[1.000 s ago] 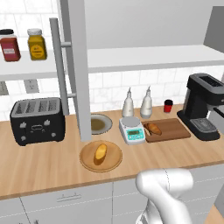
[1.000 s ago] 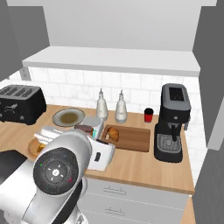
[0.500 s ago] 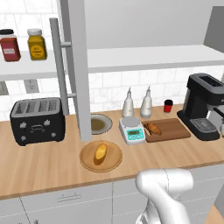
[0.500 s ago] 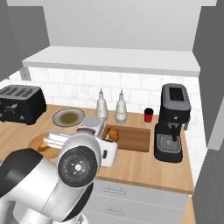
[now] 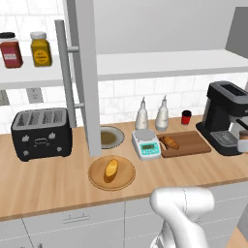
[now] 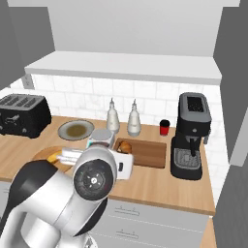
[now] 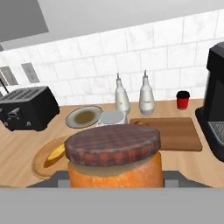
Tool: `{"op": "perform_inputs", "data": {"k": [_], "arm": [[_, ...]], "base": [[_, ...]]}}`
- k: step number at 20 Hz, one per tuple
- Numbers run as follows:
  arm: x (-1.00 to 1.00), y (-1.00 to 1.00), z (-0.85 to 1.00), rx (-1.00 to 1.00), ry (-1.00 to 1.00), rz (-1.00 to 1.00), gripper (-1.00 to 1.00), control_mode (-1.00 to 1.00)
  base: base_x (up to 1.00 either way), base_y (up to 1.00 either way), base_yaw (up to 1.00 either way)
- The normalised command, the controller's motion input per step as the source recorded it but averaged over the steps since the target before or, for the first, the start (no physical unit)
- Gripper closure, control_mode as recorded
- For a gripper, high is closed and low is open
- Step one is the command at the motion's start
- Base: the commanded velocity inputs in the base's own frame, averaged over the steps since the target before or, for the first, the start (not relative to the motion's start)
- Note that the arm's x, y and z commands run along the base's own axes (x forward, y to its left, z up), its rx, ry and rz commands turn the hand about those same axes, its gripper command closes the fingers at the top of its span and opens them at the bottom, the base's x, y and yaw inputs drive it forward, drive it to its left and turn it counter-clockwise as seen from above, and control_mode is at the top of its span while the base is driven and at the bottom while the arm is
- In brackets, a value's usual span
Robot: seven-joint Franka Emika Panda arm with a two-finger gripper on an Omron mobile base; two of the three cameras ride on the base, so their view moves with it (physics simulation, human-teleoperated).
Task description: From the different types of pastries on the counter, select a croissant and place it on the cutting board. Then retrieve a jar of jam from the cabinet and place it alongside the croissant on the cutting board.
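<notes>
In the hand view my gripper (image 7: 113, 180) is shut on the jar of jam (image 7: 114, 164), a squat orange jar with a dark brown lid, held close to the camera above the counter's front. The croissant (image 5: 169, 142) lies on the left end of the dark cutting board (image 5: 193, 144); from the right base view the croissant (image 6: 125, 146) peeks out beside my arm on the cutting board (image 6: 151, 153). Beyond the jar, the cutting board (image 7: 177, 132) lies ahead and to the right. The cabinet door (image 5: 85, 72) stands open.
A golden loaf (image 5: 112, 168) rests on a round wooden plate (image 5: 99, 180). A scale (image 5: 146, 144), two bottles (image 5: 151, 115), a red cup (image 5: 186, 117), a coffee machine (image 5: 225, 117) and a toaster (image 5: 41, 133) line the counter (image 5: 43, 189). Red (image 5: 10, 50) and yellow (image 5: 40, 49) jars stand on the cabinet shelf.
In the right base view my arm has swung rightward, toward the cutting board. The jar stays in the gripper; the things on the counter have not moved.
</notes>
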Motion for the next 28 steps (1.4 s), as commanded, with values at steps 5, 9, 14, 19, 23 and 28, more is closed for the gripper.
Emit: {"op": "perform_inputs", "data": {"k": [5, 9, 14, 19, 23, 28], "arm": [[0.22, 0.0, -0.25, -0.05, -0.02, 0.0, 1.0, -1.0], [0.55, 0.0, -0.09, -0.03, 0.0, 0.0, 1.0, -1.0], [0.53, 0.0, -0.1, -0.04, 0.0, 0.0, 1.0, -1.0], [0.41, -0.08, -0.31, -0.03, 0.0, 0.0, 1.0, -1.0], [0.19, -0.25, -0.15, -0.02, 0.0, 0.0, 1.0, -1.0], [0.2, -0.34, -0.06, 0.0, 0.0, -0.01, 1.0, -1.0]], "base": [[0.0, 0.0, 0.0], [0.0, 0.0, 0.0], [0.0, 0.0, 0.0], [0.0, 0.0, 0.0], [0.0, 0.0, 0.0], [0.0, 0.0, 0.0]]}}
